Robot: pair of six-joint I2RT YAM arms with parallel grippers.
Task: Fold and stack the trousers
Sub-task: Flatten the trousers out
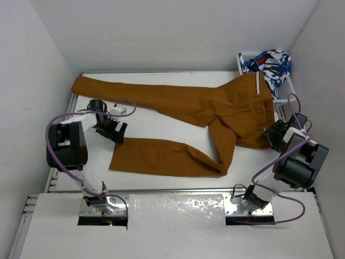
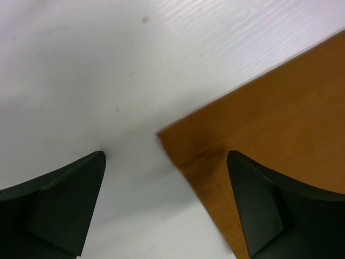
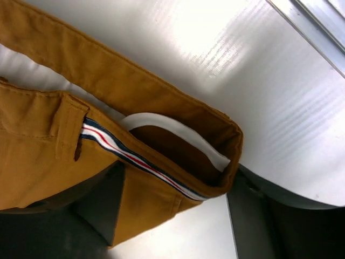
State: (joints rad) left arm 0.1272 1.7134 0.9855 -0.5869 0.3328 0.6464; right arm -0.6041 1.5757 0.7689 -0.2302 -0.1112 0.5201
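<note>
The mustard trousers (image 1: 215,108) lie spread on the white table (image 1: 161,127), waist to the right. One leg runs to the back left. The other bends back toward the front left and ends in a hem (image 1: 121,154). My left gripper (image 1: 117,135) hovers open over that hem's corner (image 2: 161,132); one finger (image 2: 269,205) is above the cloth (image 2: 280,108), the other above bare table. My right gripper (image 1: 271,137) is at the near waistband corner (image 3: 229,140). Its jaws stand open, with the striped lining (image 3: 135,156) and corner between them.
A white wire basket (image 1: 284,91) at the back right holds a blue-red-white patterned cloth (image 1: 269,63). White walls close in the table on the left, back and right. A metal rail (image 1: 172,190) runs along the near edge by the arm bases.
</note>
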